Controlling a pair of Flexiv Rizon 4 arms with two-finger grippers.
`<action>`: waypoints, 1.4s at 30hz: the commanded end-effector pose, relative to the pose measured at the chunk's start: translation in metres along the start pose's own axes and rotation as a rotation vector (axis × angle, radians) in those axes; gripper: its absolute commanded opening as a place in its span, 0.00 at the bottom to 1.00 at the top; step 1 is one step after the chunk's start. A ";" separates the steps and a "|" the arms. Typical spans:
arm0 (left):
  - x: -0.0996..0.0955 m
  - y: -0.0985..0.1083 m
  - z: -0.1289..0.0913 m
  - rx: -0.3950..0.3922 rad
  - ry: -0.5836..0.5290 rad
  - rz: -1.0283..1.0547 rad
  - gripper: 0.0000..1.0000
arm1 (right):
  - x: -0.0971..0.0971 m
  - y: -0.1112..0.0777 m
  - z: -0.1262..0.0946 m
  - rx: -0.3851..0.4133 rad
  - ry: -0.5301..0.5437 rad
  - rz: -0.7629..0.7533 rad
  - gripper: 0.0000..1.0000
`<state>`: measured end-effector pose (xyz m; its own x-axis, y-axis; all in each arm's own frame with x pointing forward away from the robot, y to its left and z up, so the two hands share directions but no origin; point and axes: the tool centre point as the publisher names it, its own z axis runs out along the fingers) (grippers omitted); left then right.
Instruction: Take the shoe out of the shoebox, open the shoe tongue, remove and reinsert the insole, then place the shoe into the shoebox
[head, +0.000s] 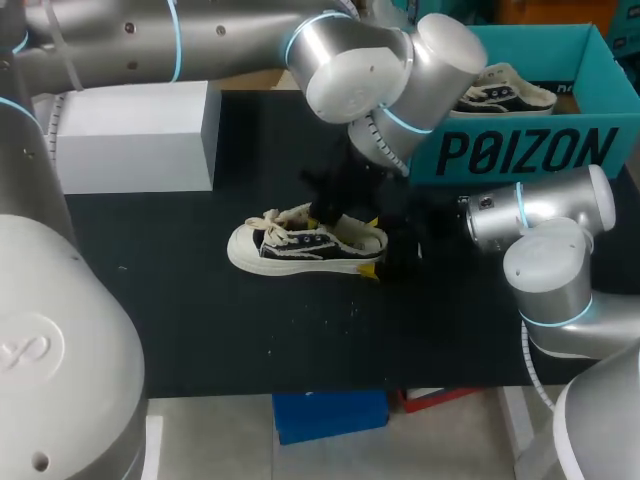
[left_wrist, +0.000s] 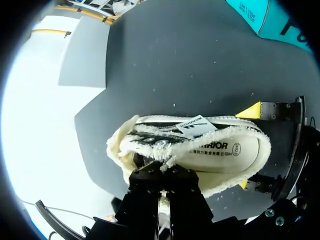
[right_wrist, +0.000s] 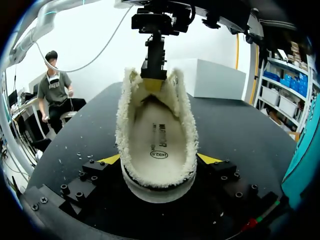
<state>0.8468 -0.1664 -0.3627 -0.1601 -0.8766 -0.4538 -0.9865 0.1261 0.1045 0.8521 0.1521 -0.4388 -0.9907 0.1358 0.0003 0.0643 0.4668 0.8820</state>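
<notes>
The right gripper clamps the light-looking shoe at its heel, probably the stiffest hold, the fleecy collar seems floppy, and the left gripper is nearly shut.

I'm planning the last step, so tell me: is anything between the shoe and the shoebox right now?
Yes. The left arm reaches across above the gap between the shoe and the shoebox, overlapping the box's near corner in the head view. A second shoe already lies in the box. Nothing shows on the table between them.
</notes>
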 end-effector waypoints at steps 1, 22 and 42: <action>-0.006 0.002 -0.012 0.020 0.003 -0.001 0.00 | 0.001 0.000 0.001 0.003 -0.002 0.001 0.00; -0.056 0.015 -0.027 0.110 -0.005 -0.067 0.00 | 0.001 0.000 0.001 0.003 -0.002 0.001 0.00; -0.103 0.036 0.002 0.096 -0.013 -0.151 0.00 | 0.001 0.000 0.001 0.003 -0.002 0.001 0.00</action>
<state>0.8322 -0.0837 -0.3147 -0.0112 -0.8739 -0.4860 -0.9983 0.0374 -0.0442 0.8506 0.1547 -0.4381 -0.9911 0.1332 -0.0003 0.0624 0.4659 0.8827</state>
